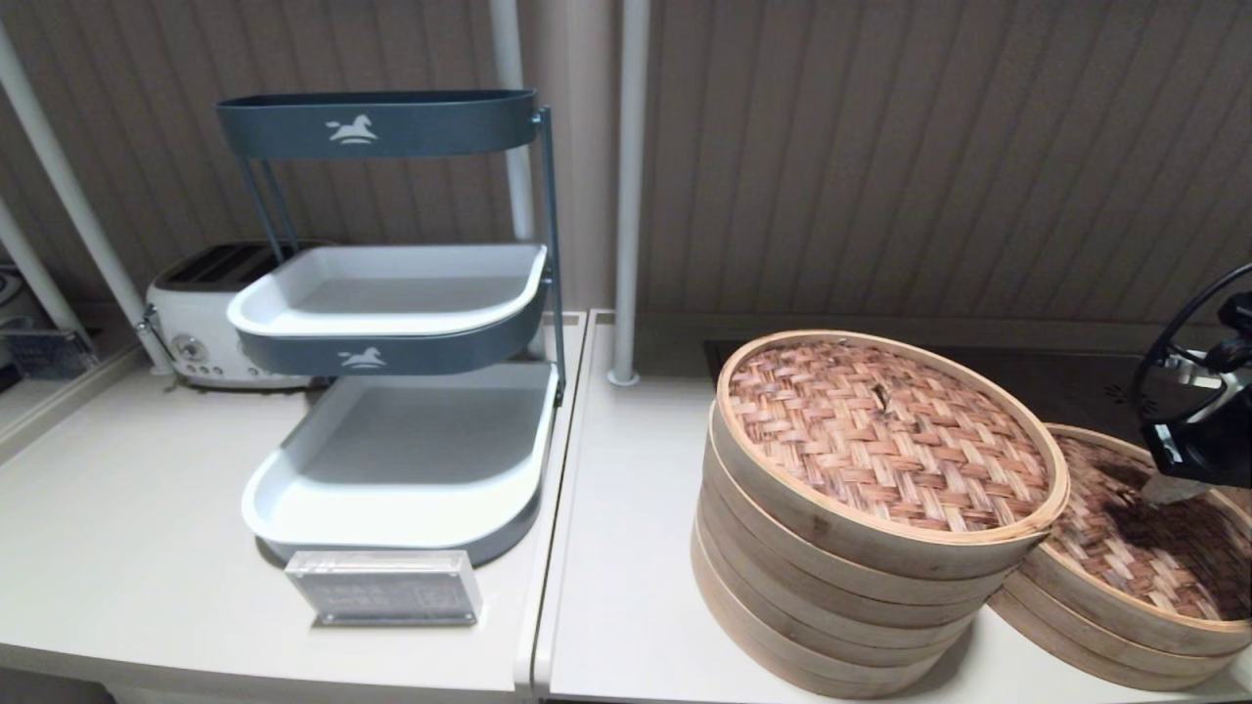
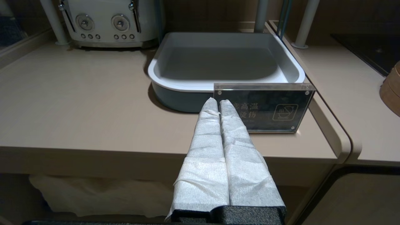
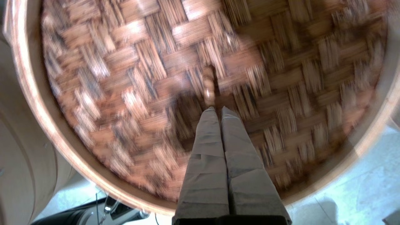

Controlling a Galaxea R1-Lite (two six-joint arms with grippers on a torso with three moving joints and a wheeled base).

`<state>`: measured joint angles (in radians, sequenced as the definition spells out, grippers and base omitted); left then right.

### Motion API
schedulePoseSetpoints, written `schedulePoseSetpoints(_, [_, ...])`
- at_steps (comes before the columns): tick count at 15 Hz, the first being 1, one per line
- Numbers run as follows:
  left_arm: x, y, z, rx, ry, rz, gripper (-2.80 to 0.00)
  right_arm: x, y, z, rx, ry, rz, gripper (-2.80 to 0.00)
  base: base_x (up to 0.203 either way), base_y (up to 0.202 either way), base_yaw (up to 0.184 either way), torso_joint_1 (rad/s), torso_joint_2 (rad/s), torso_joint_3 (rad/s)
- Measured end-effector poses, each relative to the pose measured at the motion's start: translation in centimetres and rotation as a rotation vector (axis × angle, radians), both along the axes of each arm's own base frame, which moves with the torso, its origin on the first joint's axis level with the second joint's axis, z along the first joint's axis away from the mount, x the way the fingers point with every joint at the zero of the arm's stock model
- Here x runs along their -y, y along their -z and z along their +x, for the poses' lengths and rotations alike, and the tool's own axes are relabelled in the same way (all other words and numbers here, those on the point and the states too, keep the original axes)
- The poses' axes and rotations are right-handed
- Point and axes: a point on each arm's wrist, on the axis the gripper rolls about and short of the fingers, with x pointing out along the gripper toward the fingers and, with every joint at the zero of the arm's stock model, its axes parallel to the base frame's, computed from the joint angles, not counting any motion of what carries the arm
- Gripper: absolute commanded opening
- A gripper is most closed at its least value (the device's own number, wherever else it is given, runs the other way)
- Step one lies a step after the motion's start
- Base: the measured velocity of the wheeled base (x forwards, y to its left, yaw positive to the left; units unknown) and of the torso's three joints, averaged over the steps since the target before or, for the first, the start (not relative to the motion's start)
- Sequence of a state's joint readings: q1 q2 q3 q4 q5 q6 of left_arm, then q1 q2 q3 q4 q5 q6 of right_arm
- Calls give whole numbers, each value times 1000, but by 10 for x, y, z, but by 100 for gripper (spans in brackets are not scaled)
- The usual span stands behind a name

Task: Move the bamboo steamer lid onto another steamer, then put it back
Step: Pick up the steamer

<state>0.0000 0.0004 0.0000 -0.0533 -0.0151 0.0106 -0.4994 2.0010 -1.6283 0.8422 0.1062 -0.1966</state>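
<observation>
1. Biggest thing on the counter [image 1: 636,587]: the tall stack of pale bamboo tiers [image 1: 831,606], another steamer, standing upright on the right-hand section with a woven lid [image 1: 885,435] seated on top. That lid sits level.

2. Just to its right, touching or nearly so, sits the low steamer [image 1: 1105,626], and on it lies the bamboo steamer lid [image 1: 1144,538], flat, woven face up. Being round, it has no long axis; its small centre loop [image 3: 208,82] shows in the right wrist view as a short tan strip just off the fingertips.

3. On the left section, the dark three-tier rack [image 1: 391,323] with pale trays; a white horse emblem marks the top band and the middle band.

4. Behind the rack, a cream toaster [image 1: 210,313] with round dials.

5. Right gripper [image 3: 218,108] hangs over the bamboo steamer lid, close to the loop, its wrapped fingers pressed together with nothing between them.

6. Left gripper [image 2: 218,100] is parked off the counter's front edge, fingers together too, holding nothing.

7. Smallest: the clear acrylic sign [image 2: 264,107] in front of the lowest tray, carrying Chinese characters including 高温 and a square pictogram.
</observation>
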Motion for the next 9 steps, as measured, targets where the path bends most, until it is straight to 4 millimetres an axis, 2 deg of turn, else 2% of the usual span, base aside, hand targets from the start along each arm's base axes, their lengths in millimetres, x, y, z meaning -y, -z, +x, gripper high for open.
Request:
schedulePoseSetpoints(3, [0, 0, 0, 0, 0, 0, -280, -3, -10, -4, 26, -2, -14, -280, 0, 0, 0, 0, 0, 0])
schedulePoseSetpoints(6, [0, 0, 0, 0, 0, 0, -280, -4, -11, -6, 26, -1, -15, -280, 0, 0, 0, 0, 0, 0])
schedulePoseSetpoints(7, [0, 0, 0, 0, 0, 0, -280, -4, -10, -6, 24, -1, -14, 0, 0, 0, 0, 0, 0, 0])
schedulePoseSetpoints(9, [0, 0, 0, 0, 0, 0, -280, -3, -7, -6, 12, -1, -8, 0, 0, 0, 0, 0, 0, 0])
